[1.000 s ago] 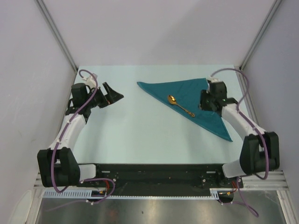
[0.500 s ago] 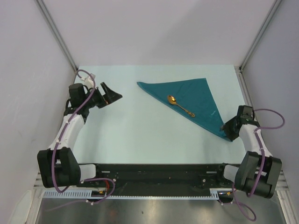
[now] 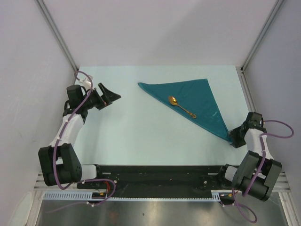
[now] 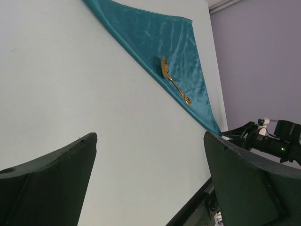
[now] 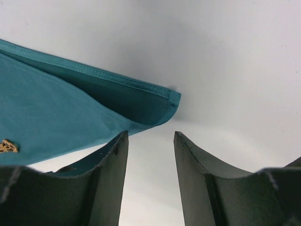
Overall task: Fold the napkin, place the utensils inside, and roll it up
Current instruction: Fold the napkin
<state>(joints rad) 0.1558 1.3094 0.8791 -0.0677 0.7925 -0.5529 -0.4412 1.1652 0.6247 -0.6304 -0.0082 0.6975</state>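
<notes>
Right gripper at the napkin's near corner.
The teal napkin lies folded in a triangle toward 1 o'clock on the table, with the gold spoon resting on it along its long edge. The right gripper sits at the cloth's 5 o'clock tip, fingers a little apart and holding nothing, the corner just past them at 12 o'clock. The left gripper waits wide open over at 9 o'clock, well apart from the napkin.
</notes>
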